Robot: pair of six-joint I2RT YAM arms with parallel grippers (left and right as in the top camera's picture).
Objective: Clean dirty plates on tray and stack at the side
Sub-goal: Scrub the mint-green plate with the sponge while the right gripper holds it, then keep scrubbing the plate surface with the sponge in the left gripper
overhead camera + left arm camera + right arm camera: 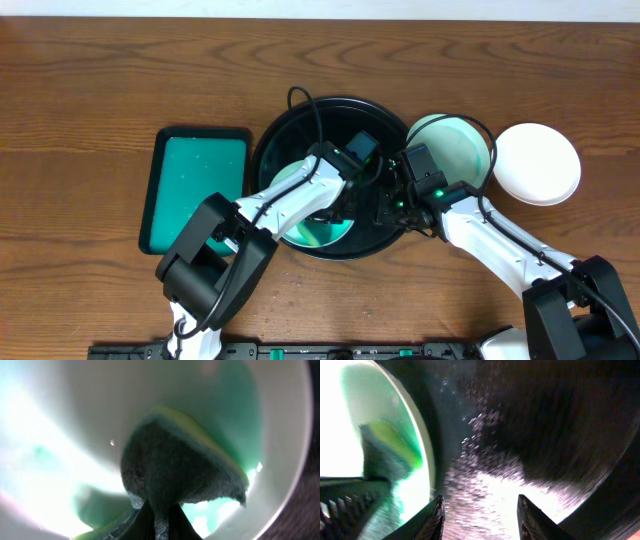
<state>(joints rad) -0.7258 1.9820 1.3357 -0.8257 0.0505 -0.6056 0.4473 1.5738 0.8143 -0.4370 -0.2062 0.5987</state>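
While the left gripper (159, 516) is pinching a sponge (175, 465) between pressed-together fingers, its yellow-green face is bearing down on the smeared plate (75, 420). A yellow-green layer is showing along the sponge's far edge. Teal-green film is covering the plate surface around the sponge, heaviest toward the plate's far wall; the near side is glaring white under the light.

From overhead, this plate is lying inside the tray (275, 135), in its near-left part, partly hidden under the left arm (290, 195). Both wrists are reaching in over the tray's middle.

The right gripper (480, 510) is hovering over the tray's wet black floor, just right of the smeared plate's rim. Its fingers are standing apart and holding nothing; only the glistening tray bottom is showing between them. In the right wrist view, the plate edge and the sponge are sitting off to the left of the fingers.

A mint plate (455, 150) is resting against the tray's right rim, outside it; whether it is overlapping the rim I cannot tell. The white plate (540, 165) is lying just beyond that, farther right of the tray.

A green tray (195, 190), rectangular with a black rim, is sitting just left of the tray on the wooden table (100, 80).
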